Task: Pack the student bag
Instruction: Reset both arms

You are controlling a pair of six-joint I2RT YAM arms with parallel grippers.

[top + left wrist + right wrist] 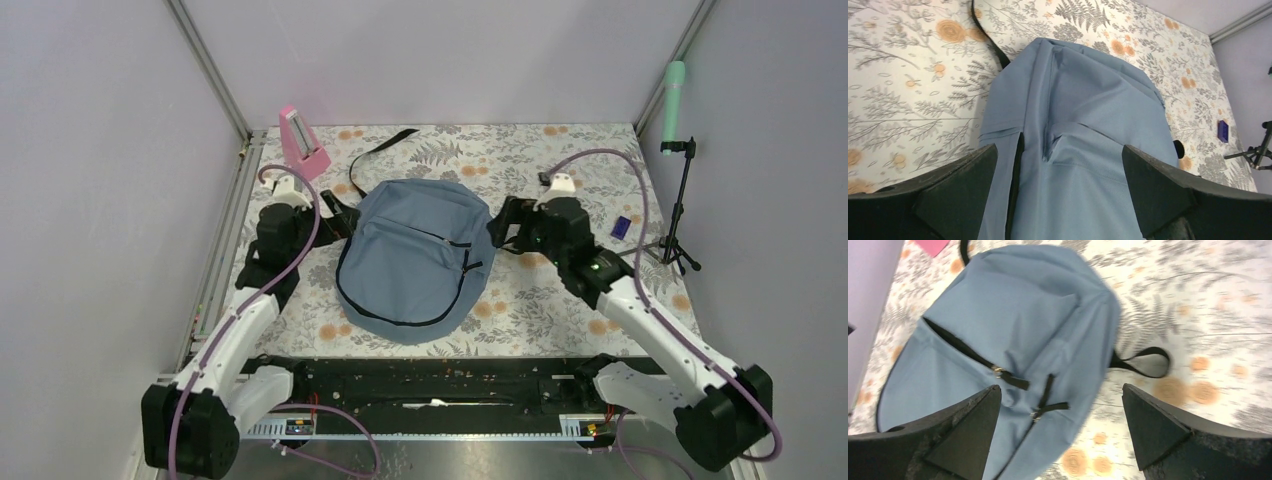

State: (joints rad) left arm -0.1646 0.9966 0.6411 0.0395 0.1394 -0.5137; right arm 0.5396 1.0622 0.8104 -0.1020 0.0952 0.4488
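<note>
The left tool (1058,165) has its fingers spread wide and pinches nothing. The right tool (1060,400) is spread just as wide and is likewise empty. The student bag (410,260) lies flat on the floral surface (560,160) between the two tools, with its front pocket facing up. One side of the bag is just beside the left tool and the other is just beside the right.

In the left wrist view, grey-blue fabric fills the gap between that tool's fingers. In the right wrist view, two dark zipper pulls (1045,407) sit between that tool's fingers. A black loop (1143,362) sticks out past the bag's edge toward the right-hand finger.

Beyond the left tool, a black strap (380,150) trails across the surface, and a pink wedge-shaped object (302,145) stands near the far corner. To the outer side of the right tool lies a small dark-blue item (620,227). Further out stands a black tripod (682,215) carrying a mint-green rod (675,100).
</note>
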